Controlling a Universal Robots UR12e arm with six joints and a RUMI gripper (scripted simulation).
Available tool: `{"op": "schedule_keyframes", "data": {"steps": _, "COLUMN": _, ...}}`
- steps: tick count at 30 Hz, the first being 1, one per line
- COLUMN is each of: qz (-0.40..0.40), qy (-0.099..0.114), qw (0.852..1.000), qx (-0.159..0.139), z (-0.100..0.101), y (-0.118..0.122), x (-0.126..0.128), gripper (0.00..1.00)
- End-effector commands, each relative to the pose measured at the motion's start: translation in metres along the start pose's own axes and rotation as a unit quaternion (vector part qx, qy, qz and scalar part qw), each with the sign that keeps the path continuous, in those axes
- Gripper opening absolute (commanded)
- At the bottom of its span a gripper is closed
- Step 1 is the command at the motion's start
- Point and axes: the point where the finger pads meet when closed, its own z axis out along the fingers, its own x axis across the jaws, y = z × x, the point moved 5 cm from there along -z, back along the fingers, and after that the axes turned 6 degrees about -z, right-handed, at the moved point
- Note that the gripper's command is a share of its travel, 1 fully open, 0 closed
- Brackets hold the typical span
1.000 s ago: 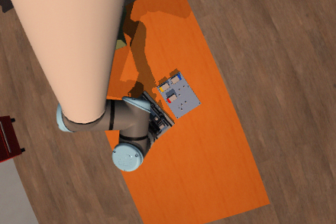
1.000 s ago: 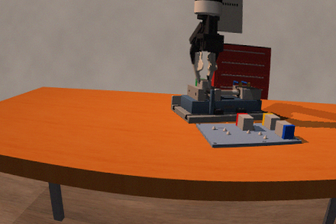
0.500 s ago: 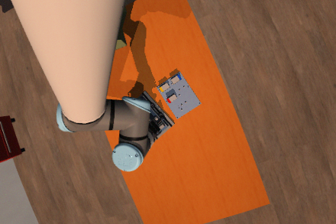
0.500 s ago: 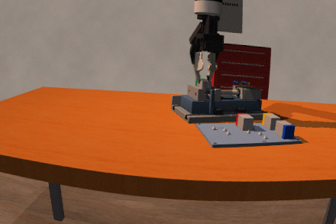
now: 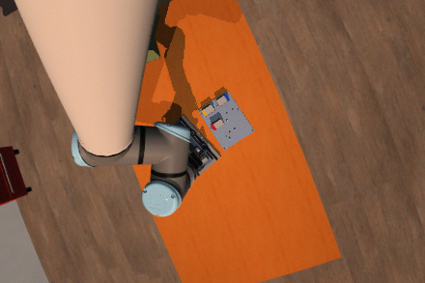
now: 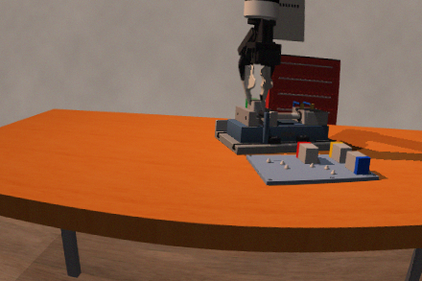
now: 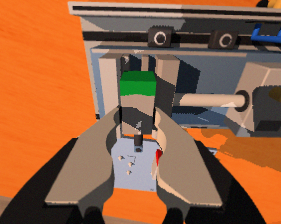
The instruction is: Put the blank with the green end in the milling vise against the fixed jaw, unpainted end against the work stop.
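Observation:
My gripper [image 7: 137,107] is shut on the blank with the green end [image 7: 137,100]. In the wrist view the blank lies lengthwise between the vise's blocks, its green end [image 7: 137,83] pointing away from the fingers. In the exterior view the gripper [image 6: 255,90] hangs straight down over the left end of the milling vise [image 6: 273,128], with a bit of green [image 6: 246,105] showing by the fingertips. A pale rod [image 7: 208,100] runs from the vise's right block towards the blank. In the overhead view the arm hides the gripper and most of the vise.
A grey plate [image 6: 312,168] in front of the vise holds three other blanks, with a red end [image 6: 307,152], a yellow end [image 6: 339,151] and a blue end [image 6: 359,162]. A dark red cabinet [image 6: 304,86] stands behind the table.

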Motion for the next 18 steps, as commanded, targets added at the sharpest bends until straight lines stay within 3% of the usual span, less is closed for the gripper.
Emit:
{"op": "schedule_keyframes", "data": {"steps": 1, "qz": 0.0, "qy": 0.0, "qw": 1.0, "qx": 0.001, "z": -0.0008, "y": -0.0002, "x": -0.0006, "gripper": 0.0}}
{"op": "schedule_keyframes", "data": {"steps": 18, "qz": 0.0, "qy": 0.0, "qw": 1.0, "qx": 0.001, "z": -0.0007, "y": 0.0027, "x": -0.0021, "gripper": 0.0}}
